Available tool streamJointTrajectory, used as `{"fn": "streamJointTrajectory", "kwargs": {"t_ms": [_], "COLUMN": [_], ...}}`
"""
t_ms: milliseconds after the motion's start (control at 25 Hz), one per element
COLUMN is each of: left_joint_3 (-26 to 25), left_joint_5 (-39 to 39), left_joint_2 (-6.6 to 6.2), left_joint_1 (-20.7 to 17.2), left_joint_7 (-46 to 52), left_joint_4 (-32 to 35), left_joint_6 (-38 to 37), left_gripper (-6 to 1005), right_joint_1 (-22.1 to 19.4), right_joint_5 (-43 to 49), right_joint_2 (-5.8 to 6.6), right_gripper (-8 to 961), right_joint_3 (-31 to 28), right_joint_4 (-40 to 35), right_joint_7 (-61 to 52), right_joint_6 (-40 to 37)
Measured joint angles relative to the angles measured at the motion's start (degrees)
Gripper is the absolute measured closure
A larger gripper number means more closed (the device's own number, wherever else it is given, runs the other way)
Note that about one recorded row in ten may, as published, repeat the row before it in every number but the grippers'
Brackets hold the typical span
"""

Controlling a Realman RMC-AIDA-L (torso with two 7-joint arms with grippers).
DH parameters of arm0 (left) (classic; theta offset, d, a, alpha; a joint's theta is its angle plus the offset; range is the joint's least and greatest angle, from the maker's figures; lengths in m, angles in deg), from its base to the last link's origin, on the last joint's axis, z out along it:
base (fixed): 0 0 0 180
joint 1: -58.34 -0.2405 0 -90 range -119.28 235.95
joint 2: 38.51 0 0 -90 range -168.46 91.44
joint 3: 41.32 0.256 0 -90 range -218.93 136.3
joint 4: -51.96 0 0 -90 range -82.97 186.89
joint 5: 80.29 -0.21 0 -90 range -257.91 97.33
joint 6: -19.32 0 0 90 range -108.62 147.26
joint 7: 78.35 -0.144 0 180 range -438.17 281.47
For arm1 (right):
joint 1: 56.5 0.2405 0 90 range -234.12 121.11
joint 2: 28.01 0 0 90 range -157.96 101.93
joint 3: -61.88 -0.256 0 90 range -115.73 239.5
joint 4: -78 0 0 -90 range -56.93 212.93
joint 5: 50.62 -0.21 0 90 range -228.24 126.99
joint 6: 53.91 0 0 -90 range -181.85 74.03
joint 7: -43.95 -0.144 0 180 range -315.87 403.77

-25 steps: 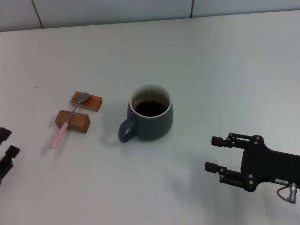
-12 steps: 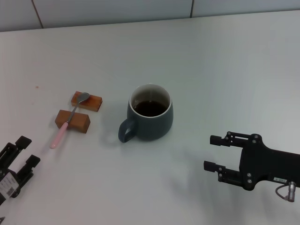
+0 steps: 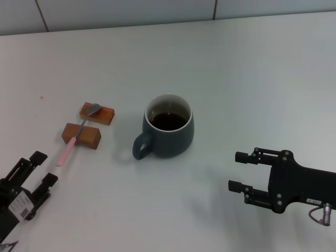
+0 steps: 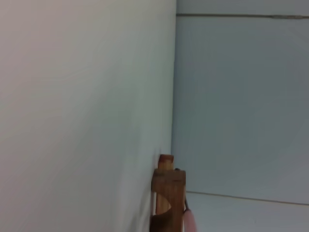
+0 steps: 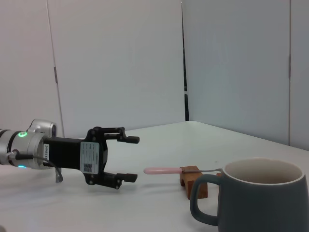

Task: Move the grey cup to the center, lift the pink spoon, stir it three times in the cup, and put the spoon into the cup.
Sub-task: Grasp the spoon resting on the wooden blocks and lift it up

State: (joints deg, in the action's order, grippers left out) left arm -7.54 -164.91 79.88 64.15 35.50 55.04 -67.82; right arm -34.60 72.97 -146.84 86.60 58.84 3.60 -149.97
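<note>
Grey cup (image 3: 168, 126) sits mid-table w/ dark liquid inside, handle pointing to about 7 o'clock. Pink spoon (image 3: 74, 140) lies at the cup's 9 o'clock, well apart, propped across two brown wooden blocks (image 3: 89, 126): metal bowl on the far block, pink handle hanging past the near one toward 7 o'clock, tip in the air above the white table (image 3: 252, 63).

Left gripper (image 3: 41, 170) is low at the frame's 8 o'clock, fingers spread wide, holding nothing, just short of the spoon's handle tip, no contact. From the right wrist cam it (image 5: 126, 158) hangs above the table, the open fingers aimed at the pink handle end (image 5: 161, 170); blocks and cup rim (image 5: 263, 171) beyond.

Right gripper (image 3: 240, 170) parked at the cup's 4 o'clock, fingers apart, empty, clear of the cup.

Nothing lies btwn left gripper and spoon.
</note>
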Motion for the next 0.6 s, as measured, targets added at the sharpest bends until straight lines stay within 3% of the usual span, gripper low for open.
{"fn": "streamJointTrajectory", "kwargs": {"t_ms": [600], "left_joint_3": [-0.21], "left_joint_5": [0.07], "left_joint_2": [0.33], "left_joint_1": [3.35], "left_joint_7": [-2.08], "left_joint_4": [-2.45], "left_joint_6": [1.85], "left_gripper": [234], "right_joint_1": [0.07], "right_joint_5": [0.53], "right_joint_2": [0.0], "right_gripper": [343], "right_joint_3": [-0.02], "right_joint_4": [0.0], "right_joint_7": [0.0], "right_joint_6": [0.0]}}
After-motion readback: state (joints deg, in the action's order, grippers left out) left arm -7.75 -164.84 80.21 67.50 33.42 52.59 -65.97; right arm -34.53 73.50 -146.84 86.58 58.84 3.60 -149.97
